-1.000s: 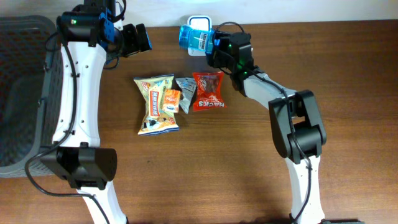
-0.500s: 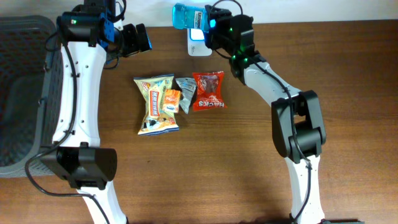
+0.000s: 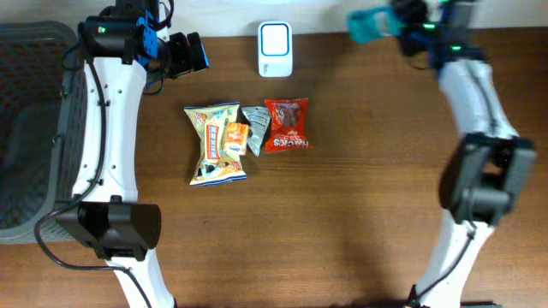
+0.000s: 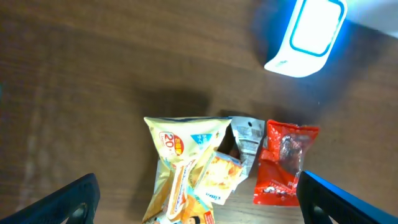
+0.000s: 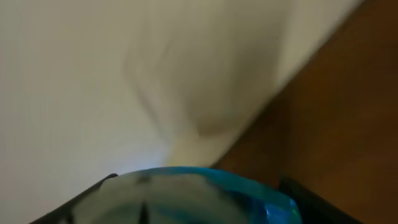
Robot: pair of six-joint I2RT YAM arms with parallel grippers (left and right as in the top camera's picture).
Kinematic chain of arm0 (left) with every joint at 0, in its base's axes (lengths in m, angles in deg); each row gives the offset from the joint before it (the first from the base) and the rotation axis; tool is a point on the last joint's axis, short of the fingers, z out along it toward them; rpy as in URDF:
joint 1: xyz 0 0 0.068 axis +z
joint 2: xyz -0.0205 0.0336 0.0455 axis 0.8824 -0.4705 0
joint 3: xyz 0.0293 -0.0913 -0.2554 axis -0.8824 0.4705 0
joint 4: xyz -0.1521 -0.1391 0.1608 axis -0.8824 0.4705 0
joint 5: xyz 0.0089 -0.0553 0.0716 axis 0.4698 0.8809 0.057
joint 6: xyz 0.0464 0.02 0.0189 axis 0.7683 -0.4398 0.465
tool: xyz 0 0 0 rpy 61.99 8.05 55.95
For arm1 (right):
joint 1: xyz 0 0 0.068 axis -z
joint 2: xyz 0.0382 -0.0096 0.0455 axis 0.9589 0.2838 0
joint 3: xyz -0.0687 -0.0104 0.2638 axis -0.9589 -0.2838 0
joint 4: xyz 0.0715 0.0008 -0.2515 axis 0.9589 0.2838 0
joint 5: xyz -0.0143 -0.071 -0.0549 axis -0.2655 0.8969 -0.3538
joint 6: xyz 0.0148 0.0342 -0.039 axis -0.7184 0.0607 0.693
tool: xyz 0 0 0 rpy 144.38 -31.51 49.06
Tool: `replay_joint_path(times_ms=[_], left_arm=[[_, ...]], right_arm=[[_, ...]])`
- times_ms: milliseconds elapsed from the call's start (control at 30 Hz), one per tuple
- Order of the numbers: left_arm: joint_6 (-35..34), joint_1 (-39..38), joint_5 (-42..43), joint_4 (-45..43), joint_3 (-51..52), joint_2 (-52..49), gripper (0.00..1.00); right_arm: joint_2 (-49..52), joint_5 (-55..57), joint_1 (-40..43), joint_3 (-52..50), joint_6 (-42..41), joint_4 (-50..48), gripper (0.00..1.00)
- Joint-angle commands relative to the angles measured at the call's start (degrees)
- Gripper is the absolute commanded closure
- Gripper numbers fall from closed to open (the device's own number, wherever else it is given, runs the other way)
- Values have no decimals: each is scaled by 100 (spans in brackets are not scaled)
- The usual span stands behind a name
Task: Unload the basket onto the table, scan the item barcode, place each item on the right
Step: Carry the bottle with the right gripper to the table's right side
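A white barcode scanner (image 3: 275,38) with a blue-lit face lies at the table's back edge; the left wrist view shows the scanner (image 4: 308,34) at its top right. My right gripper (image 3: 390,23) is shut on a blue tub (image 3: 368,26), blurred, held in the air right of the scanner near the back wall. In the right wrist view the blue tub (image 5: 205,193) fills the gap between the dark fingers (image 5: 314,199). My left gripper (image 3: 193,53) hangs open left of the scanner, and nothing lies between the left gripper's (image 4: 196,202) fingers.
Snack packs lie mid-table: a yellow bag (image 3: 216,141), a small orange packet (image 3: 235,137), a silver packet (image 3: 256,127) and a red packet (image 3: 287,125). A dark plastic bin (image 3: 26,128) stands at the left edge.
My right arm has swung the blue tub from over the scanner away to the right along the back edge. The left arm has not moved.
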State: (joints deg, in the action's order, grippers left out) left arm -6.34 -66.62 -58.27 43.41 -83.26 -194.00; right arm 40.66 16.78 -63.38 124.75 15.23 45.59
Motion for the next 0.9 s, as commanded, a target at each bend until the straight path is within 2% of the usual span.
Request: replay_joint_path(times_ms=[0, 100, 167, 333, 467, 533, 767, 800, 833, 867], left_arm=[[-39, 22, -59, -2, 4, 50, 1], [-39, 20, -59, -2, 7, 50, 1], [-39, 20, -59, -2, 7, 50, 1], [-39, 20, -59, -2, 7, 50, 1], [-39, 20, -59, -2, 7, 50, 1], [-39, 37, -59, -2, 4, 50, 1], [-39, 37, -59, -2, 7, 50, 1], [-39, 37, -59, -2, 7, 50, 1], [-39, 37, -59, -2, 7, 50, 1], [-37, 35, -59, -2, 7, 50, 1]], right_arm=[[-894, 260, 852, 238, 1250, 909, 25], [-964, 470, 1556, 238, 1502, 1917, 25], [-946, 660, 1991, 236, 1989, 2468, 25], [-940, 2509, 2693, 236, 3171, 3226, 20], [-909, 3663, 3040, 214, 3950, 3211, 17], [-828, 3862, 3126, 127, 4439, 2916, 16], [-424, 3906, 3209, 129, 4518, 2909, 11], [-424, 4100, 3211, 129, 4511, 3025, 13], [-422, 4380, 3241, 129, 4393, 3215, 19], [-413, 4616, 3316, 129, 4127, 3401, 33]])
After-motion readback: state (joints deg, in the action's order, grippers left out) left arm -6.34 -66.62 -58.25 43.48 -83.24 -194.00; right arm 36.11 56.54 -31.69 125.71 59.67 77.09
